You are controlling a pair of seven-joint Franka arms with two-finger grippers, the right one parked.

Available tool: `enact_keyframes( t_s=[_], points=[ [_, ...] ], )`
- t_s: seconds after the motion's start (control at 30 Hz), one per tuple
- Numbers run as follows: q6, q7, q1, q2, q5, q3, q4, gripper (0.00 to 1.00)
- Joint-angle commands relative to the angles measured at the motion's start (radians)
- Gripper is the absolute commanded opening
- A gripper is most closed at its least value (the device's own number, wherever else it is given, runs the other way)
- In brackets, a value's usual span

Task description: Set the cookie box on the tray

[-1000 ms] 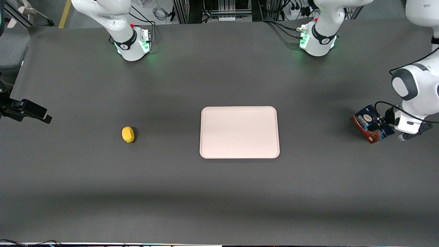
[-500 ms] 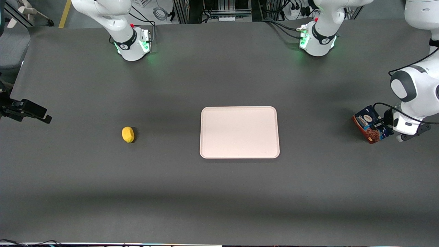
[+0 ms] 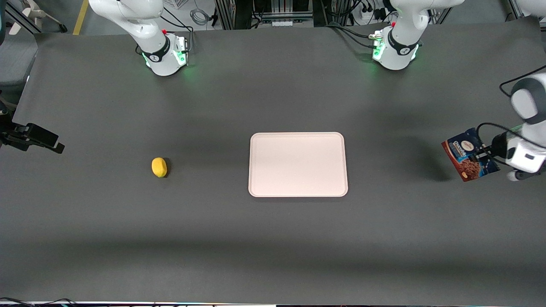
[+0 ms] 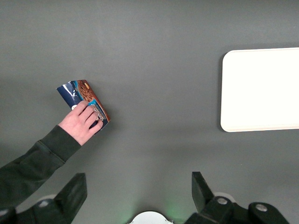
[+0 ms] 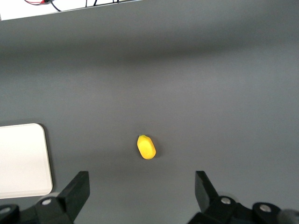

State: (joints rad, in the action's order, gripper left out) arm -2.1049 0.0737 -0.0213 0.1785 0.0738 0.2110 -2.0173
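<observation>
In the front view my left gripper (image 3: 489,154) is shut on one edge of the cookie box (image 3: 468,155), a dark blue carton with a reddish-brown edge. It holds the box tilted above the table at the working arm's end, with the box's shadow on the cloth beside it. The pale pink tray (image 3: 298,164) lies flat mid-table and bears nothing. The left wrist view differs: the fingers (image 4: 74,191) stand wide apart with nothing between them, a person's hand (image 4: 81,123) rests on a cookie box (image 4: 77,91) on the table, and the tray (image 4: 261,88) lies apart from it.
A small yellow lemon-like object (image 3: 158,166) lies toward the parked arm's end of the table, about as near the front camera as the tray; it also shows in the right wrist view (image 5: 146,147). Both arm bases (image 3: 394,51) stand at the table's back edge.
My left gripper has risen and swung outward toward the working arm's table end, carrying the cookie box with it. The box's shadow has spread away from it. Tray and lemon have not moved.
</observation>
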Motion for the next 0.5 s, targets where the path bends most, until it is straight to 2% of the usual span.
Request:
enact_keyframes(
  t_s=[0.0, 0.27, 0.47],
  points=[
    [0.253, 0.014, 0.007, -0.080, 0.003, -0.093, 0.161, 0.00],
    [0.497, 0.101, 0.008, -0.109, 0.000, -0.313, 0.337, 0.00],
    [0.481, 0.257, 0.014, -0.090, -0.002, -0.519, 0.364, 0.00]
  ],
)
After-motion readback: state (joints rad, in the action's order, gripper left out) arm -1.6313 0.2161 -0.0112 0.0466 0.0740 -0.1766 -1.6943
